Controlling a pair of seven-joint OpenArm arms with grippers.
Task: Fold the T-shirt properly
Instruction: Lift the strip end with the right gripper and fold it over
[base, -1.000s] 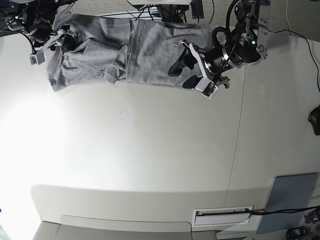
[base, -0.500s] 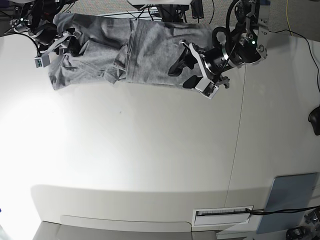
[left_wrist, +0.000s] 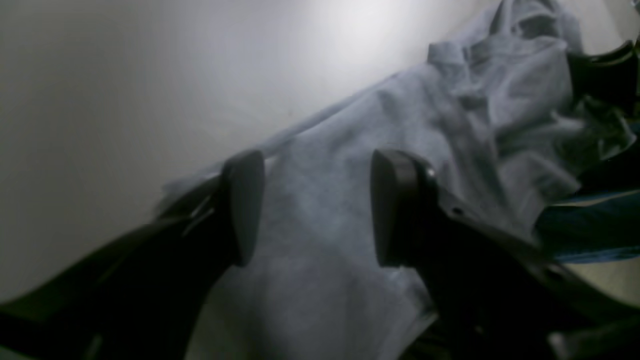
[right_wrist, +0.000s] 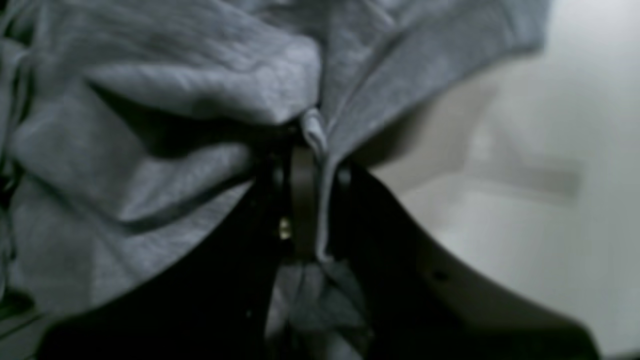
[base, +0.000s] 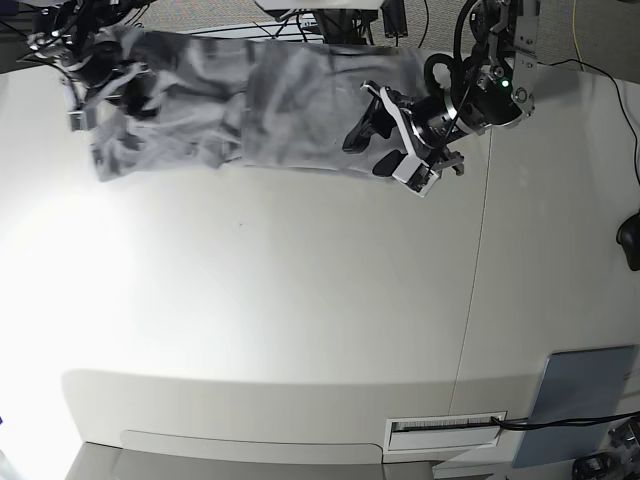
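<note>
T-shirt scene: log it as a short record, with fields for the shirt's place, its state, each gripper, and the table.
shirt place: T-shirt along the table's far edge
shirt state: rumpled, not yet folded; no lettering seen
right gripper: right gripper shut on a fold of cloth
left gripper: left gripper open, fingers apart above the shirt
table: white table, a grey pad at its near corner

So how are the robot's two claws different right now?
The right gripper is shut, pinching a fold of the T-shirt; the left gripper is open, holding nothing. The right one sits at the shirt's crumpled end, the left one over its flatter end. Both are black.
</note>
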